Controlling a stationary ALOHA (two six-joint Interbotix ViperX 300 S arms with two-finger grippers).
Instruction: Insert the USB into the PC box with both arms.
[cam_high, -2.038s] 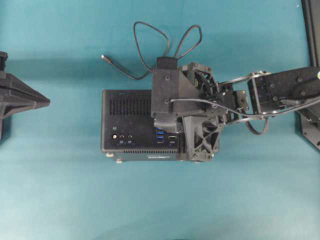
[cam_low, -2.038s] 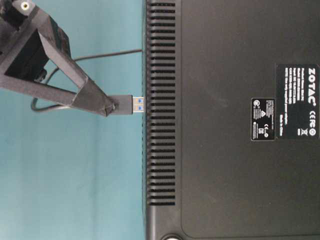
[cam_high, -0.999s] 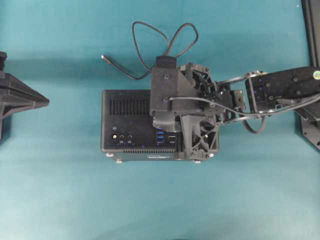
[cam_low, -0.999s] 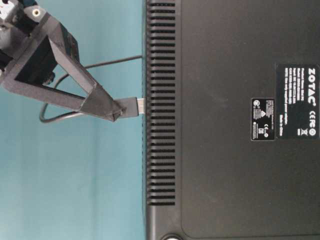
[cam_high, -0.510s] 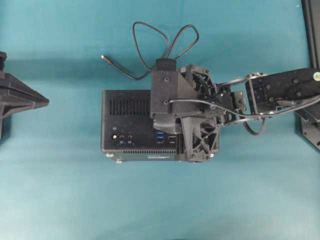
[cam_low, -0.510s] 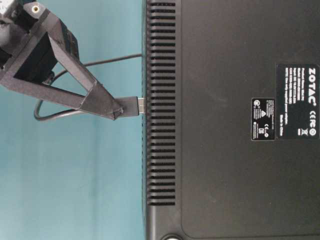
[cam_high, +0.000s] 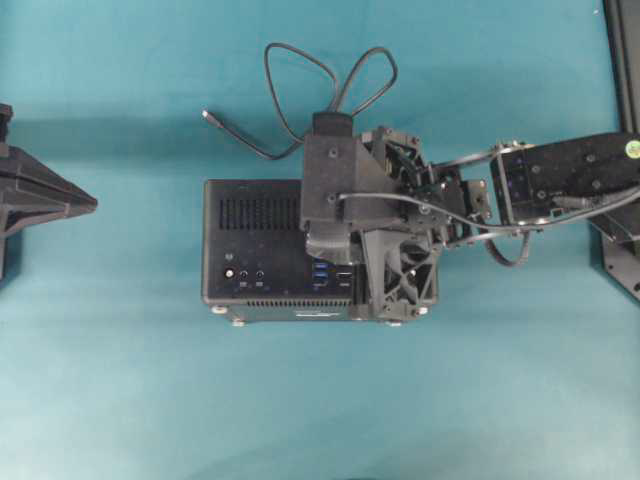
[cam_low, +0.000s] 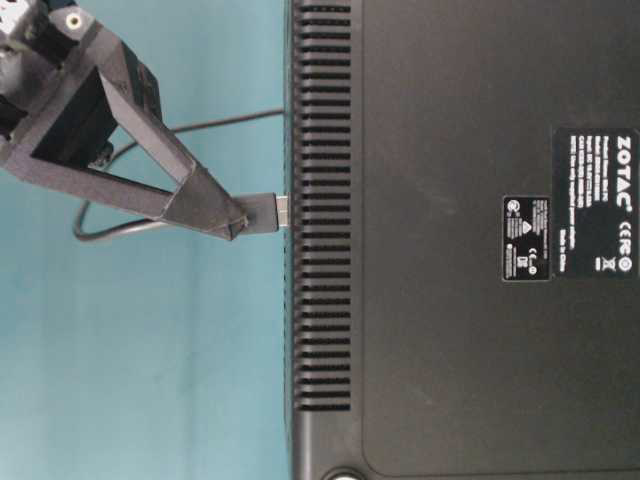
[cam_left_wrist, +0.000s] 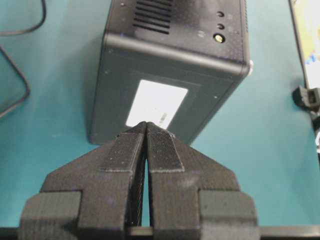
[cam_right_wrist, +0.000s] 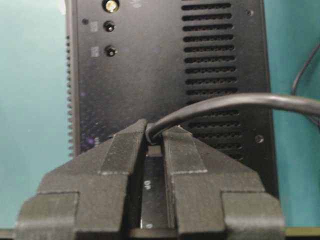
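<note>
Overhead: right gripper (cam_high: 345, 255) and wrist housing cover the PC box (cam_high: 255, 240) right half; USB (cam_high: 300, 95) cable loops on the teal table (cam_high: 150, 400) behind.
Table-level: plug (cam_low: 262, 212) clamped in the right jaws, silver tip at the vent slots; two seconds ago it stood there too.
Left wrist: left gripper (cam_left_wrist: 146, 131) closed, empty.
Right wrist: cable exits between the fingertips (cam_right_wrist: 125, 145).

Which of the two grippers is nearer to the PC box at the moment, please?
The right. The right gripper sits directly over the PC box, holding the USB plug against its port face. The left gripper rests off to the box's left, shut and apart from it.
</note>
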